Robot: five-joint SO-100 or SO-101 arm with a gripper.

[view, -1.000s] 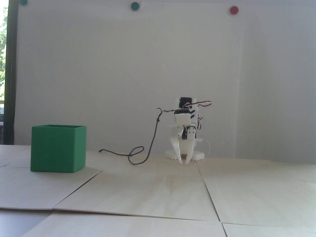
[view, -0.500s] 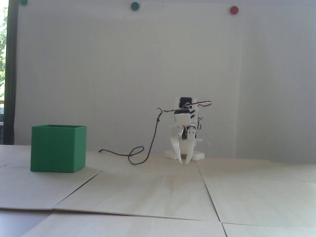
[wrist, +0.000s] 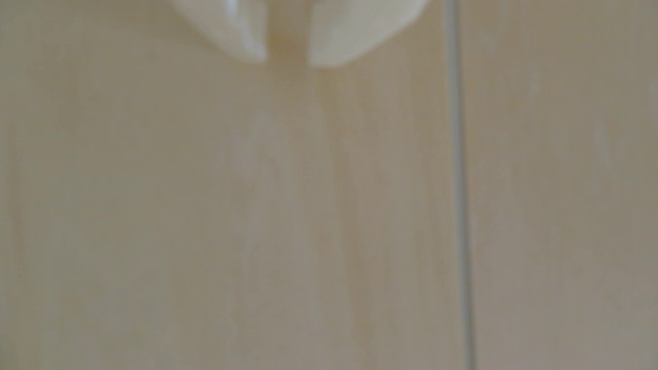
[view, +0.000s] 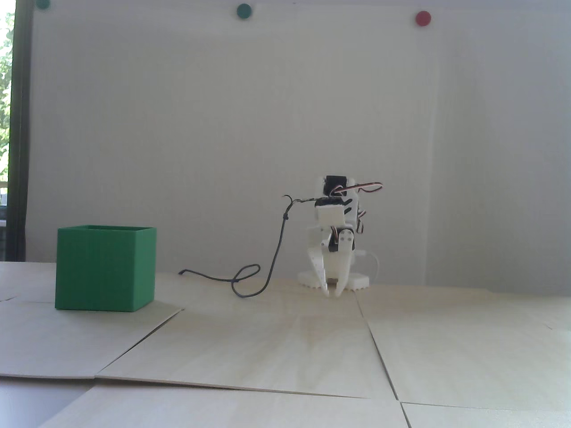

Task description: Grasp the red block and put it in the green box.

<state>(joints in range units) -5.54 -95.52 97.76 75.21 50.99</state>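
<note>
Nearest the fixed camera, the pale wooden table [view: 285, 347] made of joined panels is sitting bare, seams running across it. Further back on the left, the big matte green open-top box [view: 105, 267] is standing upright on the table, well apart from the arm. A thin dark cable [view: 250, 281] is looping across the table between them. At the far side, just right of centre, the white plastic tool [view: 333, 294] is pointing down with its tips right at the table, the jaws parted only narrowly and gripping nothing; the blurry wrist view [wrist: 287, 62] is showing the same small gap. The red block isn't showing up in either view. Behind it all is a white wall [view: 223, 133].
</note>
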